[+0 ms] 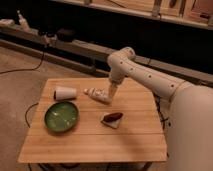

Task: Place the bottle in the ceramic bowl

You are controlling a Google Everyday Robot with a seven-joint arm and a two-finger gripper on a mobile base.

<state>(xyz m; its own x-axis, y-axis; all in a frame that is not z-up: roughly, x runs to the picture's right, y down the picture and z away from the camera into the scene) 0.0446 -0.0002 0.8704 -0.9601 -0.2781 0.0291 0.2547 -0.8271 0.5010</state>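
Observation:
The cream-white bottle [98, 94] lies on its side on the wooden table [95, 135], near the back middle, neck pointing left. The green ceramic bowl [61, 116] sits at the table's left front, with nothing in it. My gripper [111, 92] hangs from the white arm and points down at the right end of the bottle. I cannot tell whether it is touching the bottle or above it, or whether it holds the bottle.
A short white cup [65, 93] lies on its side at the back left, left of the bottle and behind the bowl. A small square plate with a brown item [113, 118] sits right of the bowl. Shelving and cables run behind the table.

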